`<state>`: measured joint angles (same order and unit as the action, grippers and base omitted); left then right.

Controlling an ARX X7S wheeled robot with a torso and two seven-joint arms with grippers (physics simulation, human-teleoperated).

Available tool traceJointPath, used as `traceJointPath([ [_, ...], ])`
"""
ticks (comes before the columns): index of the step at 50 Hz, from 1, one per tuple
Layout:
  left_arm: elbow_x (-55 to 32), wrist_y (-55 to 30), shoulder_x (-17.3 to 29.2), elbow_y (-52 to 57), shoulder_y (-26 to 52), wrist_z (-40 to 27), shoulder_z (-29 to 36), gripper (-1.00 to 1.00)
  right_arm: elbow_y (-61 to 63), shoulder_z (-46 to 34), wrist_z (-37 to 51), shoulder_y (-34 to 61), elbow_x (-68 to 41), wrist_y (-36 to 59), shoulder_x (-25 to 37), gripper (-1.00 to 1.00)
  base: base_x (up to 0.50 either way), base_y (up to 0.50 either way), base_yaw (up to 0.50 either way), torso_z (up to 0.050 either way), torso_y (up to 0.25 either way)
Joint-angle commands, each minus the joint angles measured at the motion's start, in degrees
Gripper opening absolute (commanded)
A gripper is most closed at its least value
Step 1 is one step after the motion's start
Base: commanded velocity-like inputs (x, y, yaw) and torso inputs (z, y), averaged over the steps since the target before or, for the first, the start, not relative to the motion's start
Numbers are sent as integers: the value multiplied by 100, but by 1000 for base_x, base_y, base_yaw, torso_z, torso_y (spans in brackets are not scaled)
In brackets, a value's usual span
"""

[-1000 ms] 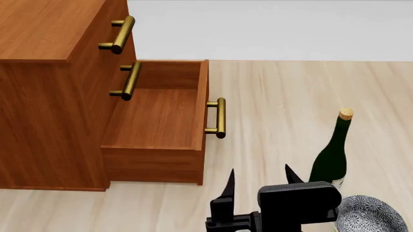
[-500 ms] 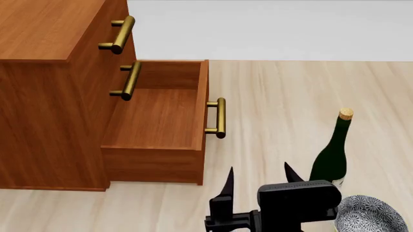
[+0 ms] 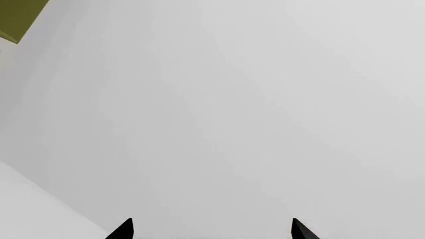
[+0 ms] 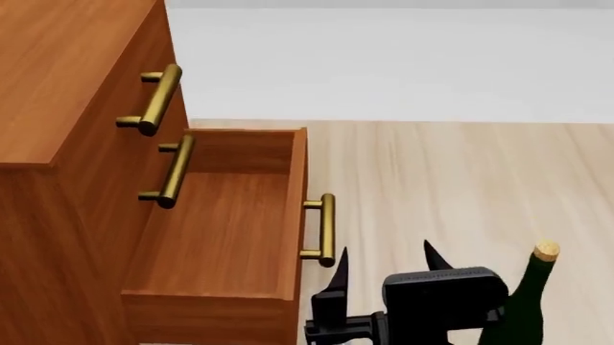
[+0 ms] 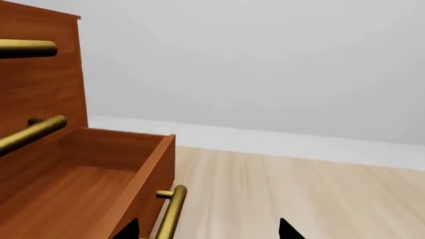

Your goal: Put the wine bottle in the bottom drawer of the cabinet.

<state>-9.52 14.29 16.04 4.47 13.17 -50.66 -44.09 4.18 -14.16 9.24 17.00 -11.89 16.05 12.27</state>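
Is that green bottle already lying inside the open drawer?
No, the wine bottle stands upright on the table to the right of the bottom drawer, whose inside shows only bare wood.

wine bottle (image 4: pixel 525 305) base cut off

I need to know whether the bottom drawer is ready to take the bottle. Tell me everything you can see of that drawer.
The bottom drawer is a reddish-brown wooden box, pulled well out of the cabinet and open at the top. Its inside looks empty as far as shown. A brass bar handle stands on two posts on its front panel. Nothing touches the drawer: the right gripper hangs near the handle, jaws open. The wine bottle stands apart.
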Motion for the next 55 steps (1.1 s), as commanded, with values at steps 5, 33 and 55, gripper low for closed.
traceJointPath([
  [5, 32, -31, 0, 17, -13, -40, 7, 100, 19, -23, 58, 13, -26, 19, 26, 100, 412, 0, 0, 0, 0],
  [33, -53, 65, 7, -37, -38, 17, 5, 100, 202, -50, 181, -43, -93, 119, 91, 100, 414, 0, 0, 0, 0],
  [55, -85, 99, -13, -14, -73, 31, 15, 100, 2052, 696, 709, -940, -755, 1328, 575, 100, 0, 0, 0, 0, 0],
])
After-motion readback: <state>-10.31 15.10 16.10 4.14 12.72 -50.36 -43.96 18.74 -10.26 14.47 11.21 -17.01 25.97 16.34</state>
